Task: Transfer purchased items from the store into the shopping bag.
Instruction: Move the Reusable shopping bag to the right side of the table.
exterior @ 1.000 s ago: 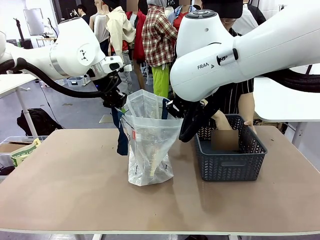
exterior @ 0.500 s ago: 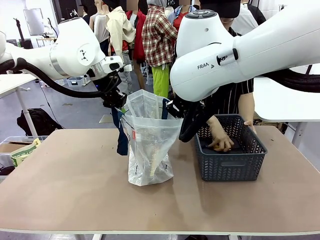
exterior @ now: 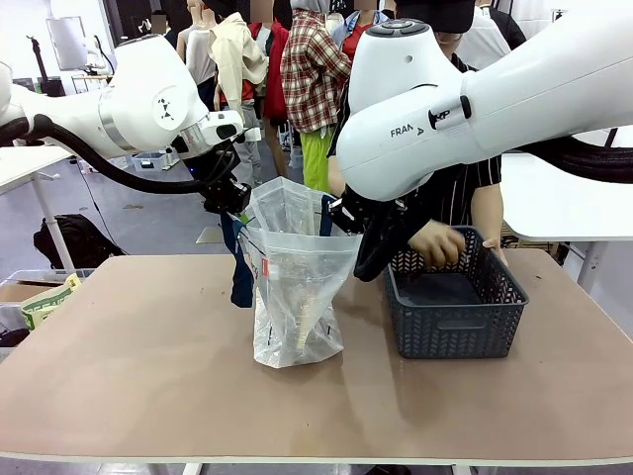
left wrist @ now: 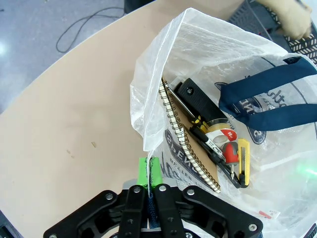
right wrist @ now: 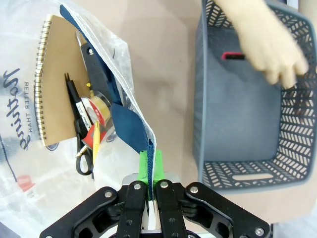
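Bright, even indoor light from overhead; no hard shadows. Front view: translucent clear plastic bag (exterior: 297,297) casts soft, short shadow on tan tabletop (exterior: 129,376) at its base. Same under dark grey lattice plastic basket (exterior: 455,336) right of bag. Glossy white arm shell (exterior: 495,109) above bag shows mild sheen, not blown out. Left wrist view: bag creases glint white, faint green glow at bag's right side, table edge left of bag bows from wide-angle lens. Right wrist view: person's hand (right wrist: 267,44) right of bag smeared by motion; bag contents sharp.
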Controlling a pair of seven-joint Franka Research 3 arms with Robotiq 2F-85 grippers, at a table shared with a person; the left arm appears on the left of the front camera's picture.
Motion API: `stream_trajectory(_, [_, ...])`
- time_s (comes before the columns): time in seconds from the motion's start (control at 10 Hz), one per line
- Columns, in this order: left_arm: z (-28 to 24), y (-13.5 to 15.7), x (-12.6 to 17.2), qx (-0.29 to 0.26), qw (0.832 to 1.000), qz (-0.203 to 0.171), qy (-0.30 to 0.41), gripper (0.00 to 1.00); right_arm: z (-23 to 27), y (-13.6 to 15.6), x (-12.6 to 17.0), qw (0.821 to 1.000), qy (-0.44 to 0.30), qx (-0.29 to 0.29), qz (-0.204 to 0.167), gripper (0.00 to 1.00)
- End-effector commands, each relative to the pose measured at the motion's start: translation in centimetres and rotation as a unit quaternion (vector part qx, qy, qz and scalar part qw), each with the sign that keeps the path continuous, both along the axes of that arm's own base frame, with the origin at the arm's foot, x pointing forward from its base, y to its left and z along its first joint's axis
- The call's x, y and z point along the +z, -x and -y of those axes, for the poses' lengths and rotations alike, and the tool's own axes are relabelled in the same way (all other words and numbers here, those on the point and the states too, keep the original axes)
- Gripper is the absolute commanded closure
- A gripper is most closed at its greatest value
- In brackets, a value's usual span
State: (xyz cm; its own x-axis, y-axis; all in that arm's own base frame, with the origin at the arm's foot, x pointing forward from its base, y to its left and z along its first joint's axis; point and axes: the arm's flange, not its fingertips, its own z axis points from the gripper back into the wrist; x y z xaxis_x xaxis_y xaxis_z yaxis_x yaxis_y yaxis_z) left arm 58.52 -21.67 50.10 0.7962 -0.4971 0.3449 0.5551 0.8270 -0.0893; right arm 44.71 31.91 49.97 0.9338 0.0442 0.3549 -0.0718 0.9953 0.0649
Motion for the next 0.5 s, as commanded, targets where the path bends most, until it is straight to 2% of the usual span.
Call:
stream_trajectory(0.0, [-0.17, -0.11, 0.4, 0.004, 1.0, 0.003, -0.009, 1.0, 0.16, 0.19, -0.04, 1.0, 0.003, -0.001, -0.002, 1.0])
stream_trajectory(0.4, [-0.17, -0.11, 0.4, 0.004, 1.0, 0.003, -0.009, 1.0, 0.16, 0.19, -0.04, 1.0, 0.003, -0.001, -0.002, 1.0])
